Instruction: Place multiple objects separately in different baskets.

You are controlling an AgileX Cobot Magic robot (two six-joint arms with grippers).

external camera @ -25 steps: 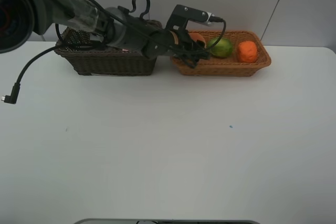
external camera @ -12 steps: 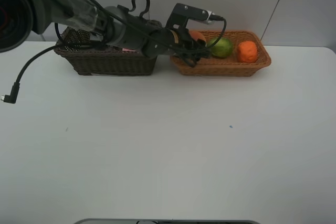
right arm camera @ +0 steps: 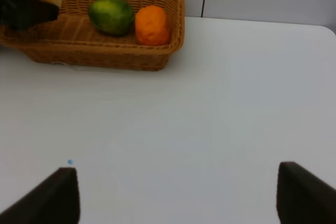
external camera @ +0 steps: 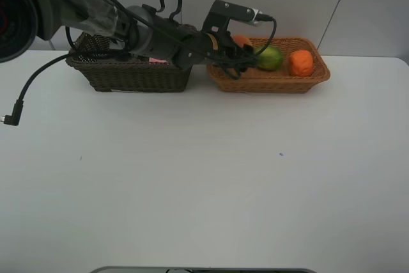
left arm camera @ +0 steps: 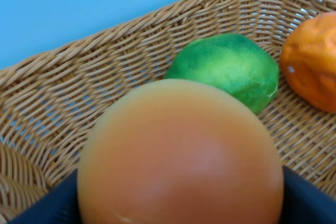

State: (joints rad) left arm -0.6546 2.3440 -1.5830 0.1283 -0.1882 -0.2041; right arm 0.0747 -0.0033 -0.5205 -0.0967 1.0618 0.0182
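The light wicker basket [external camera: 275, 84] stands at the back right of centre, next to the dark brown basket [external camera: 137, 78]. A green round fruit [external camera: 269, 57] and an orange [external camera: 301, 62] lie in the light one. My left gripper [external camera: 238, 54] reaches over its left end, and the peach-like fruit [external camera: 241, 40] sits between its fingers [left arm camera: 44, 203]. In the left wrist view the peach [left arm camera: 178, 156] looms large in the lower middle and hides any gap. My right gripper [right arm camera: 186, 198] is open over bare table. Something pink [external camera: 156, 61] shows in the dark basket.
A loose black cable with a plug [external camera: 13, 116] hangs over the table at the far left. A small blue speck [external camera: 280, 154] marks the white tabletop. The wall rises just behind both baskets.
The left gripper has shifted slightly up and toward the back over the light basket's left end, and more of the peach shows above it. The right gripper has not moved.
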